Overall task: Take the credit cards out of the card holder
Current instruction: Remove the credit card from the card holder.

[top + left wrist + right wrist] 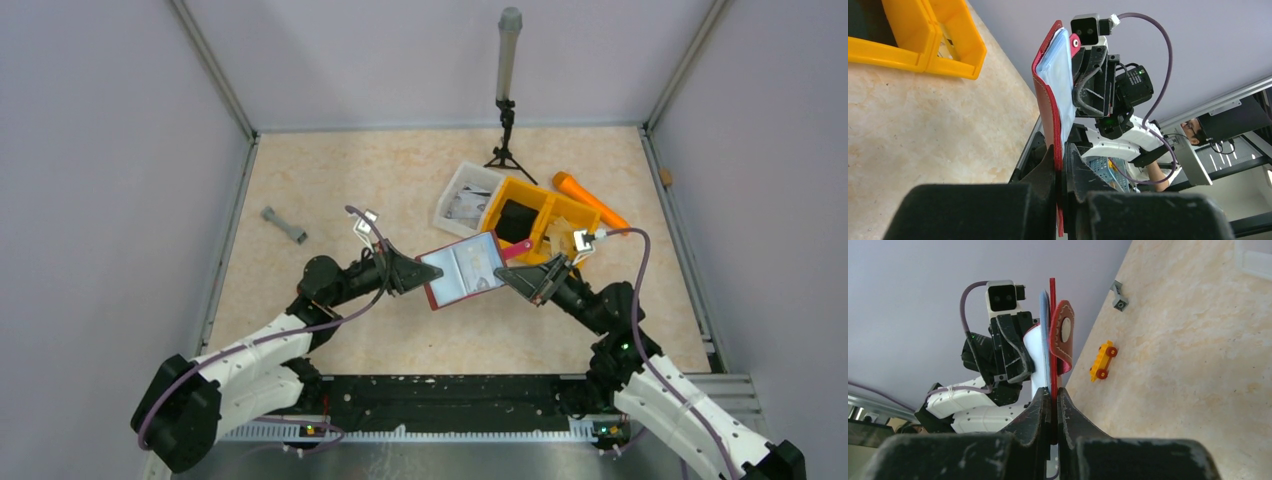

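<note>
The dark red card holder [462,270] hangs open above the table, held level between both arms. My left gripper [424,272] is shut on its left edge and my right gripper [506,276] is shut on its right edge. Pale blue plastic sleeves [474,264] lie on its inner face. The left wrist view has the holder [1047,100] edge-on between that gripper [1062,156], with a pale sleeve [1061,75] beside it. In the right wrist view the red edge [1052,330] runs up from that gripper [1053,396], and the snap tab [1063,335] curls to the right.
A yellow-orange divided bin [548,206] and a white tray [450,196] stand just behind the holder. An orange stick [590,200] lies at the bin's right. A grey dumbbell piece [284,225] lies at the left, a small tripod [507,110] at the back. A yellow toy car [1103,360] sits under my left arm.
</note>
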`<state>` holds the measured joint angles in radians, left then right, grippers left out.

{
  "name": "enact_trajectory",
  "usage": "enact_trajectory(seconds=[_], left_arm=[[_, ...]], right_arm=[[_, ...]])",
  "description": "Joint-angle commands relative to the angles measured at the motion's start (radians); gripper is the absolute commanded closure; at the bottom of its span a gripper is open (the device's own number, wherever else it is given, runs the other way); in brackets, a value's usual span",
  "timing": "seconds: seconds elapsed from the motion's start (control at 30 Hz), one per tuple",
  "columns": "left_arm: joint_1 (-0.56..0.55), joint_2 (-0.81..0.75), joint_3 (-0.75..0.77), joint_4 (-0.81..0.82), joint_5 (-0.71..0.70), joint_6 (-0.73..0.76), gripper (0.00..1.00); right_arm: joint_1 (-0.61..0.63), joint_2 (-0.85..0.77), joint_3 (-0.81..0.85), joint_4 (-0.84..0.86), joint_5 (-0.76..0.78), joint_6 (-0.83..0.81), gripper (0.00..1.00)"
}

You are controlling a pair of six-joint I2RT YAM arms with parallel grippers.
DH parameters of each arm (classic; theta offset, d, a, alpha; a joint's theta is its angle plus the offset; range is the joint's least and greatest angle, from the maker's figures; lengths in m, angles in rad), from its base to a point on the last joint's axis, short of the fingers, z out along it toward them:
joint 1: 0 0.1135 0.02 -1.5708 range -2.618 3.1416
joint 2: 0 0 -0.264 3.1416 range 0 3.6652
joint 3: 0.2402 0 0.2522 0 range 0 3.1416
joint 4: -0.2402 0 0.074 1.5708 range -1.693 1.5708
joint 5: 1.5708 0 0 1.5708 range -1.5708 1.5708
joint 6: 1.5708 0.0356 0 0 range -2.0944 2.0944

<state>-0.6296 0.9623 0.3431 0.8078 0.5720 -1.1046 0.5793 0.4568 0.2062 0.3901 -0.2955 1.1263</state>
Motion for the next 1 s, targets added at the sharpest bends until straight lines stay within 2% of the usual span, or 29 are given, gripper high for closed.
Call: enact_trajectory(seconds=[0.0, 0.33, 0.53, 0.67, 0.8, 0.83, 0.9, 0.97], left_arm=[[0.002, 0.021, 0.046, 0.026, 0.028, 0.021, 1.00], [0.002, 0.150, 0.088, 0.079, 0.080, 0.008, 1.00], [0.000, 0.182, 0.097, 0.141, 0.089, -0.020, 1.00], [-0.005, 0.193, 0.100, 0.148, 0.087, -0.020, 1.00], [-0.008, 0.191, 0.100, 0.171, 0.090, -0.039, 1.00], [-0.008, 0.188, 0.100, 0.171, 0.090, -0.041, 1.00], [-0.008, 0.180, 0.099, 0.168, 0.091, -0.041, 1.00], [-0.007, 0.171, 0.099, 0.160, 0.091, -0.041, 1.00]], right_arm=[[-0.004, -0.019, 0.053, 0.041, -0.014, -0.015, 1.00], [-0.004, 0.062, 0.048, 0.200, -0.169, 0.037, 1.00], [-0.004, 0.025, 0.068, 0.083, -0.134, -0.014, 1.00], [-0.004, 0.015, 0.042, 0.141, -0.137, 0.009, 1.00], [-0.004, 0.019, 0.087, -0.009, -0.108, -0.080, 1.00], [-0.004, 0.020, 0.097, -0.044, -0.094, -0.101, 0.96], [-0.004, 0.016, 0.100, -0.069, -0.077, -0.124, 0.75], [-0.004, 0.014, 0.086, -0.044, -0.081, -0.118, 0.64]])
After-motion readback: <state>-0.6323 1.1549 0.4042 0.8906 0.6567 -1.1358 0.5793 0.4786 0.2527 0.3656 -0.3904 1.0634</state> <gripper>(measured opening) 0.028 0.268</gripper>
